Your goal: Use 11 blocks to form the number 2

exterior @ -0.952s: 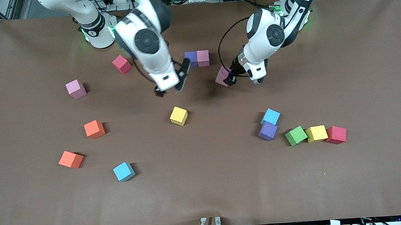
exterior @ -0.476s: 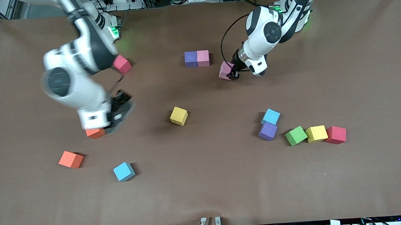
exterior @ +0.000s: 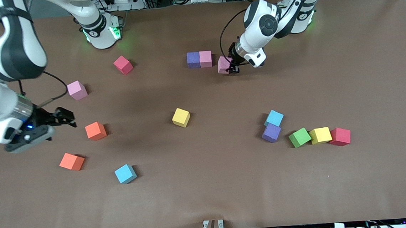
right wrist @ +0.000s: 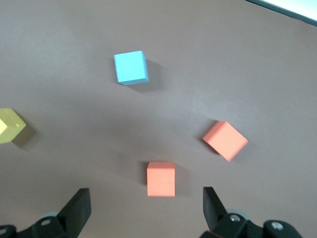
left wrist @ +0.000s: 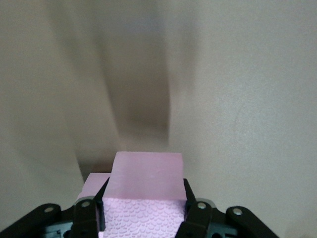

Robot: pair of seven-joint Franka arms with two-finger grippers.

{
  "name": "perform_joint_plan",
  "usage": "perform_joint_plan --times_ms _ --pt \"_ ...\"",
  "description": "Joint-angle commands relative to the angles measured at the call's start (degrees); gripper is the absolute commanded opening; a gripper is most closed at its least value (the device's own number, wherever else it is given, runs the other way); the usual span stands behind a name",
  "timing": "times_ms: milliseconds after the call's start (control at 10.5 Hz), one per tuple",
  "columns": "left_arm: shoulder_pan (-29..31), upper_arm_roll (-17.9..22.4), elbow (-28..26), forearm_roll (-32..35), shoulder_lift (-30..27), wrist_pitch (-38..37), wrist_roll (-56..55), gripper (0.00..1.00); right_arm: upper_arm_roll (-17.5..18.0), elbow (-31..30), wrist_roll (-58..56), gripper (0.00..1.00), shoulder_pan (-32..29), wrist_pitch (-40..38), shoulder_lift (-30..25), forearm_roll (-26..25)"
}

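Note:
My left gripper [exterior: 231, 67] is shut on a pink block [exterior: 223, 64], low over the table and close beside a purple block [exterior: 193, 60] and a pink block [exterior: 205, 59] that touch in a row. The left wrist view shows that pink block [left wrist: 146, 176] filling the gap between the fingers. My right gripper [exterior: 68, 118] hangs open beside an orange block [exterior: 95, 130]; in its wrist view the orange block [right wrist: 161, 178] lies just ahead of the open right gripper [right wrist: 146, 208]. Loose blocks: pink [exterior: 77, 90], orange [exterior: 71, 161], blue [exterior: 125, 173], yellow [exterior: 181, 117].
A blue block [exterior: 274, 118] touches a purple one [exterior: 271, 133]. Beside them lie green [exterior: 299, 137], yellow [exterior: 320, 135] and crimson [exterior: 340, 136] cubes in a row. Another crimson cube [exterior: 123, 65] sits near the right arm's base. The brown table [exterior: 208, 196] is bare near the camera.
The right arm swung from the table's middle out to its own end, beside the orange block. The left gripper carried the pink block closer to the purple-pink pair.

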Motion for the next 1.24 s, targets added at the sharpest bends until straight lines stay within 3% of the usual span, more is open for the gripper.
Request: perform_joint_plan --times_ms 0,381,762,1143 --pt "0.03 -0.54 -2.66 -1.55 -1.63 0.53 -2.39 0.00 -3.38 -0.69 4.68 1.00 1.38 -2.88 -3.84 -0.19" --pt "-0.67 -1.16 -3.19 -1.72 -1.10 0.53 -7.30 0.00 -10.33 8.16 5.92 1.00 4.11 -12.54 -5.17 -0.28" --pt "-1.19 -2.65 -3.54 -1.72 0.22 0.62 -9.69 0.00 -10.60 12.92 6.89 1.00 2.27 -19.14 -5.26 -0.46" --pt "-4.00 -2.65 -3.46 -1.81 1.62 0.97 -10.39 0.00 -10.51 13.63 10.84 1.00 2.09 -18.97 -4.82 -1.25"
